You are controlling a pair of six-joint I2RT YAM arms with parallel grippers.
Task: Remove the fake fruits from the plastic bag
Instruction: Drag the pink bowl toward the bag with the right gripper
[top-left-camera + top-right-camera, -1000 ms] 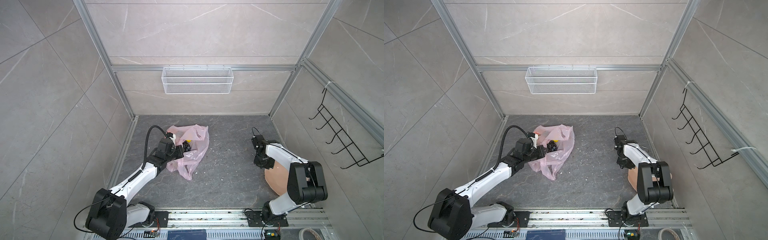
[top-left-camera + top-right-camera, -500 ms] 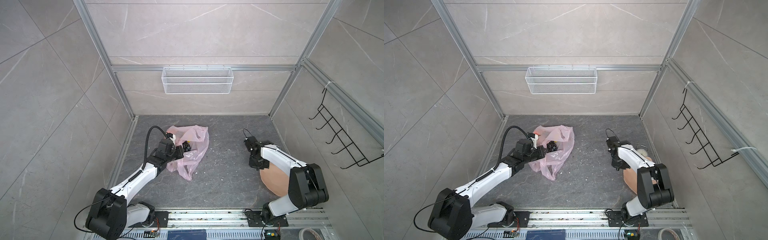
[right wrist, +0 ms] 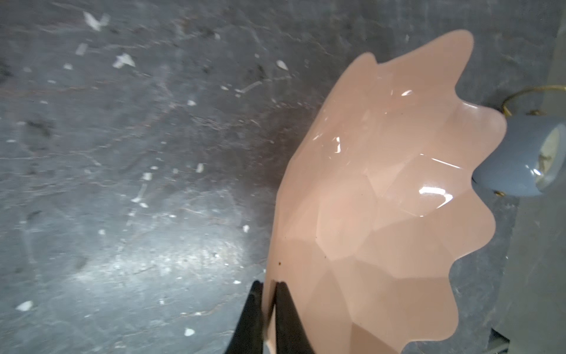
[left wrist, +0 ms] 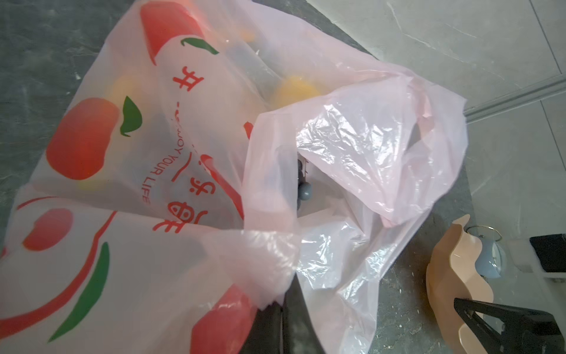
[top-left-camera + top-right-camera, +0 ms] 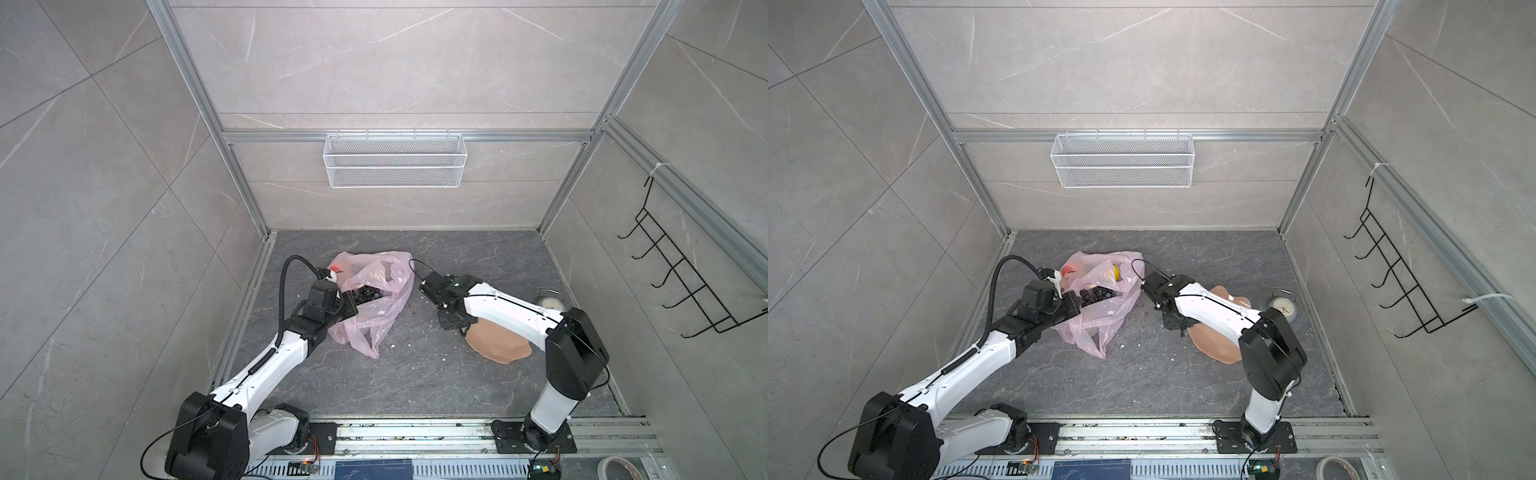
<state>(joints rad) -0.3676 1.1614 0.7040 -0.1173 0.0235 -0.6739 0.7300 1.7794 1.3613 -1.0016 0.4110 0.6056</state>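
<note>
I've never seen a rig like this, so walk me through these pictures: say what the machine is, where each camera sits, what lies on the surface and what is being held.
These are two white robot arms, each ending in a two-fingered gripper. Both top views look down from overhead at the whole booth. The other two pictures come from cameras on the arms' wrists, close to the fingers. On the dark stone table lie a pink plastic bag, a peach scalloped plate and a small alarm clock. Inside the bag are fake fruits: a dark grape bunch and a yellow fruit show at its mouth. The left gripper is shut on the bag's edge. The right gripper pinches the plate's rim.
</note>
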